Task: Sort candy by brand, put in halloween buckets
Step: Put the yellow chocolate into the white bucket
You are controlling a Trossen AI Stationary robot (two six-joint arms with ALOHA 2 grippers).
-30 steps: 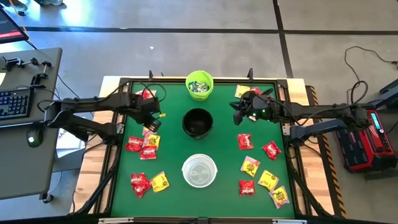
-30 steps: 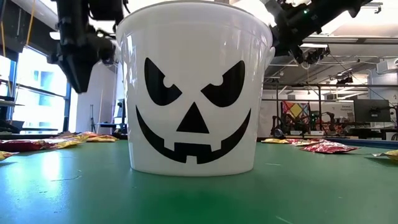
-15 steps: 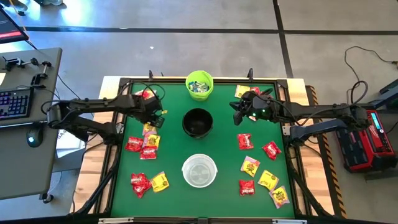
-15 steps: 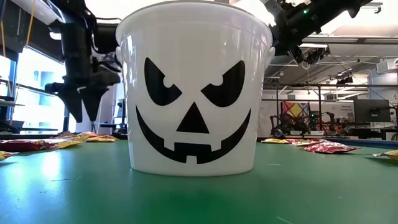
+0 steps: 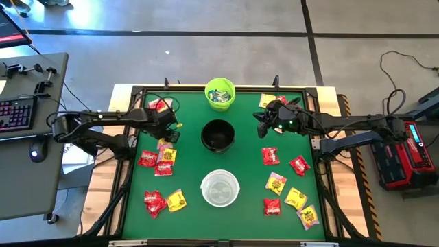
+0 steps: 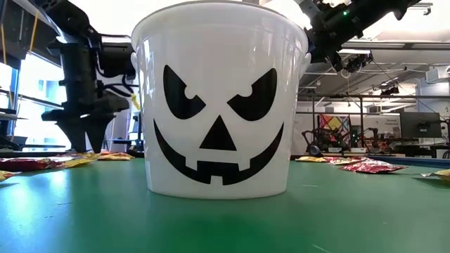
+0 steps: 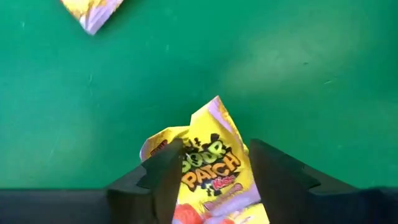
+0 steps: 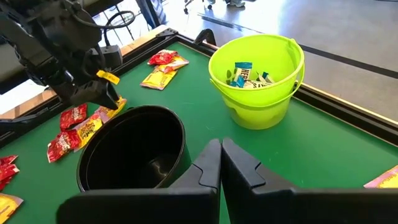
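Left tool (image 7: 211, 180) straddling yellow candy (image 7: 208, 168) (fingers either side)

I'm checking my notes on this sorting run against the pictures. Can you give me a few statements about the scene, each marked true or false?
1. The green bucket holds candy. True.
2. The black bucket is full of candy. False: it looks empty.
3. A yellow Sour Patch packet sits between the left gripper fingers. True.
4. The right gripper is wide open. False: its fingers are shut together.
5. The white bucket stands farthest from the green one. True.
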